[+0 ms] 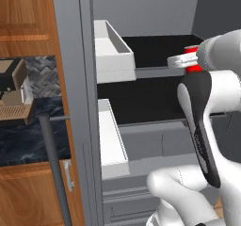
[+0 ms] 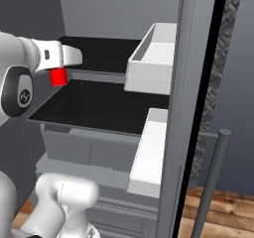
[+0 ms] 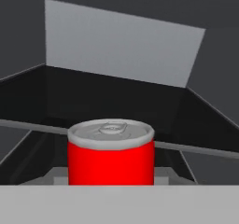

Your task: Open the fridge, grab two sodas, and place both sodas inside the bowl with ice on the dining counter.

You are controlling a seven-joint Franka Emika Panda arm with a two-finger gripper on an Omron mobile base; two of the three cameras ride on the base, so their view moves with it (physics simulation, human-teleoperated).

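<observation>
The grey fridge stands open, its dark shelves bare. A red soda with a silver top sits between my gripper's fingers, which are shut on it. In the right base view the soda hangs under the white hand, just in front of the upper shelf's edge. The hand view has the soda upright and close, with the gripper low around it and the shelf edge passing behind. The bowl and the dining counter are out of view.
White door bins jut from both open doors beside the arm. A dark bar handle runs down each door. Left of the fridge are brown wood cabinets and a coffee machine on a dark counter.
</observation>
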